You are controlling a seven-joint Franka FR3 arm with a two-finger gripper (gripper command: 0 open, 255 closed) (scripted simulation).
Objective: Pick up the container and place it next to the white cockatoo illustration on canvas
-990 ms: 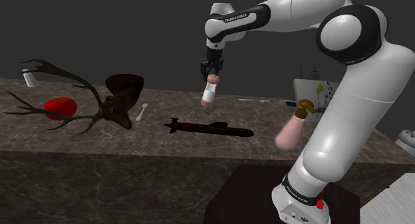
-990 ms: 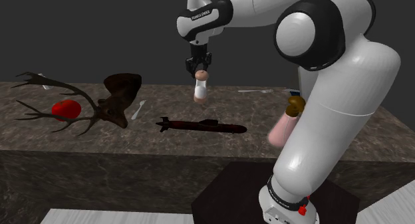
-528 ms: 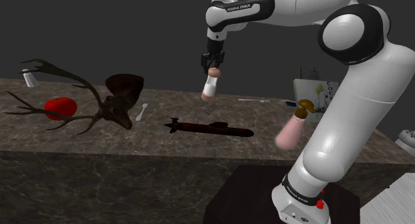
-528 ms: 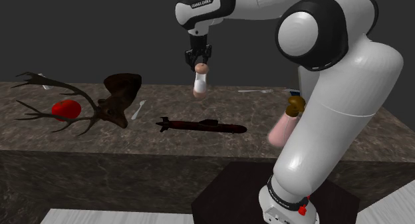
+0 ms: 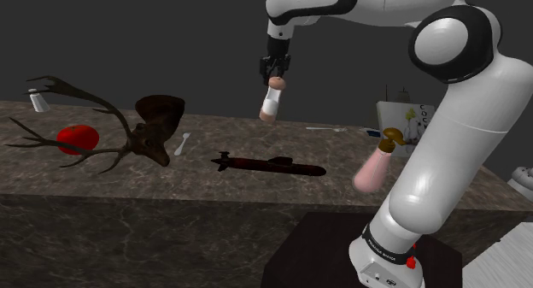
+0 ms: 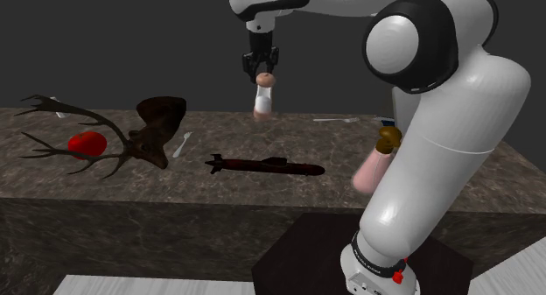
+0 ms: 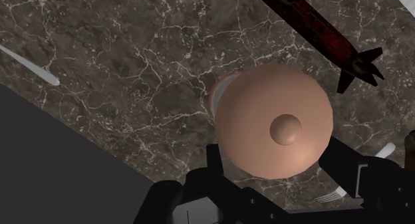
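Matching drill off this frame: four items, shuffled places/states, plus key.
Items
1. small bottle
2. submarine model
3. red object
4. white fork

Places/states
a. among the antlers of the deer head
b. clasped in the gripper, above the counter
c. on the counter, between the deer head and the submarine model
d. long and dark, lying flat on the counter

Pairs: 1-b, 2-d, 3-a, 4-c
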